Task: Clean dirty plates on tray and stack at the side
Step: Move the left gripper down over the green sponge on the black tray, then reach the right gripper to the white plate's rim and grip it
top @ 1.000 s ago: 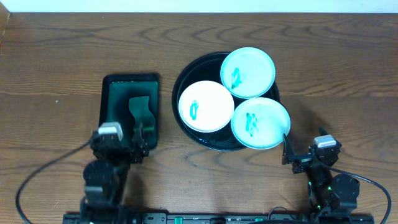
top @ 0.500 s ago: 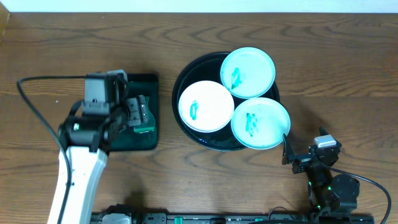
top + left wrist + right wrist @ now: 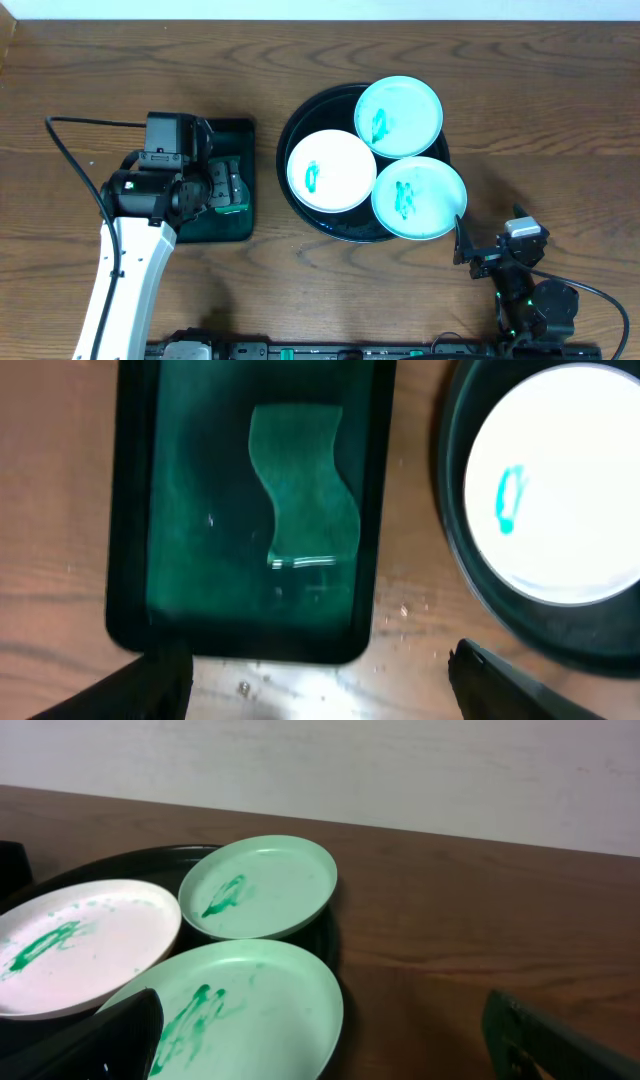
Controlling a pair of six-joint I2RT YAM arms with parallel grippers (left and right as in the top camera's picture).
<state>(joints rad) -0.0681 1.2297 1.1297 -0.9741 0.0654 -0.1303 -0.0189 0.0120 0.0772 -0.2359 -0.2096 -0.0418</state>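
- Three dirty plates (image 3: 332, 171) lie on the black tray (image 3: 345, 230) at centre frame, each smeared green. Nothing is stacked at the side, so I judge the task barely begun.
- My left gripper (image 3: 225, 188) hovers over the sponge (image 3: 305, 490) in the small green tray (image 3: 120, 510), left of centre, jaws wide apart and holding nothing.
- My right gripper (image 3: 468, 252) sits at lower right, near the black tray's rim, jaws spread and empty.
- Next, I reckon, the right gripper must reach over to the plates.
- Overhead, my left gripper covers most of the sponge.
- The left wrist view is blurred and crops both fingers.
- Whether the small green tray holds water I cannot tell.
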